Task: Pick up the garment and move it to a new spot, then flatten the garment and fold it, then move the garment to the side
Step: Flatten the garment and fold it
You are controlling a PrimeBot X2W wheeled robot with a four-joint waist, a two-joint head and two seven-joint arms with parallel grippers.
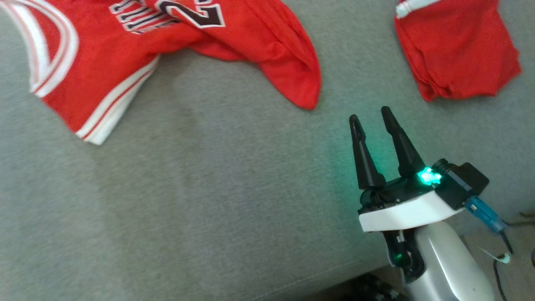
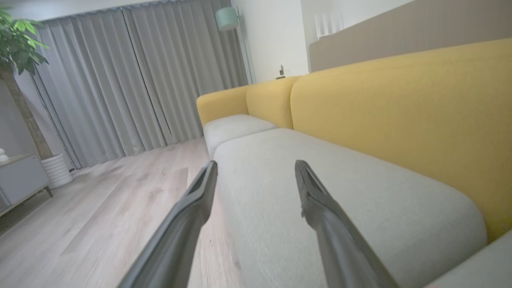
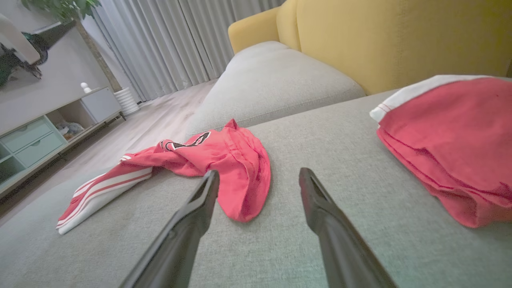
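A crumpled red jersey with white trim and a dark number lies at the upper left of the grey sofa seat; in the right wrist view the jersey sits just beyond the fingertips. My right gripper hovers over the seat to the lower right of the jersey, open and empty, and points toward its red hem. In its own view the right gripper has both fingers spread wide. My left gripper is open with nothing between its fingers, aimed along a bare grey cushion.
A second red garment, folded with a white band, lies on the seat at the upper right. The yellow backrest runs behind the cushions. Wooden floor, grey curtains, a potted plant and a low cabinet lie beyond the sofa's end.
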